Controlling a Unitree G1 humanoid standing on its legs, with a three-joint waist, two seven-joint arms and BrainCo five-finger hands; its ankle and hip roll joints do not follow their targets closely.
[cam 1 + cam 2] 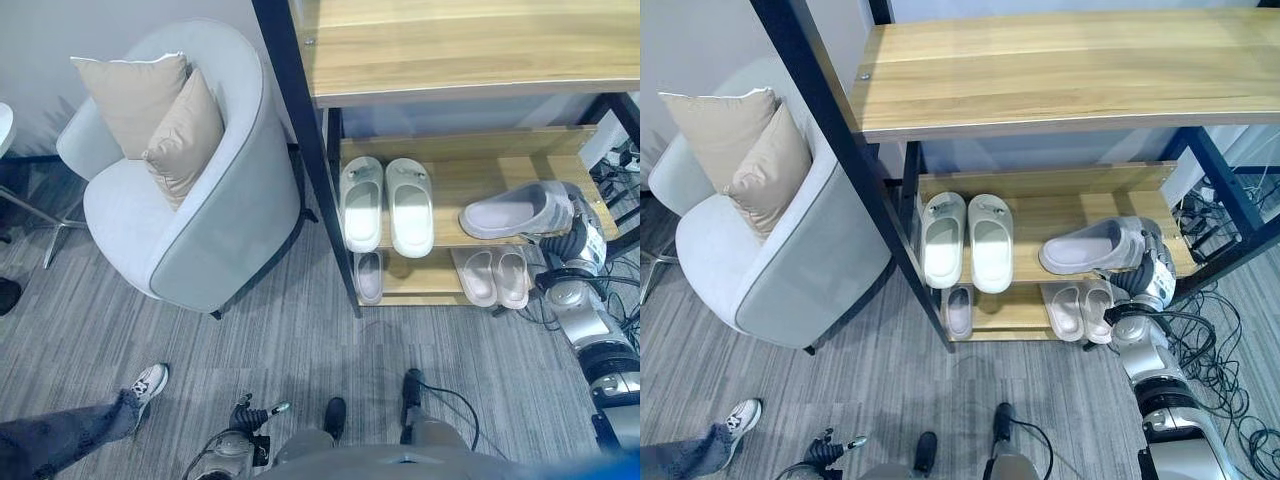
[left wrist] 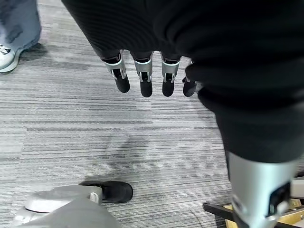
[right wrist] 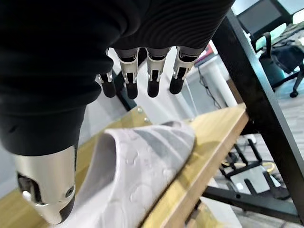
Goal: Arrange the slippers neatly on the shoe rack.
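A white pair [image 1: 967, 240] sat neatly on the shoe rack's [image 1: 1060, 210] middle shelf. The right robot hand [image 1: 1147, 262] was at a grey slipper [image 1: 1090, 247] there, fingers open, not gripping it. The left robot hand [image 2: 147, 76] hung relaxed, empty.

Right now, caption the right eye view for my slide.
Right hand reaches for a grey slipper beside white slippers on the wooden rack.

Armchair [image 1: 200, 200] left of shoe rack [image 1: 470, 60]; slipper pair [image 1: 386, 203] on middle shelf.
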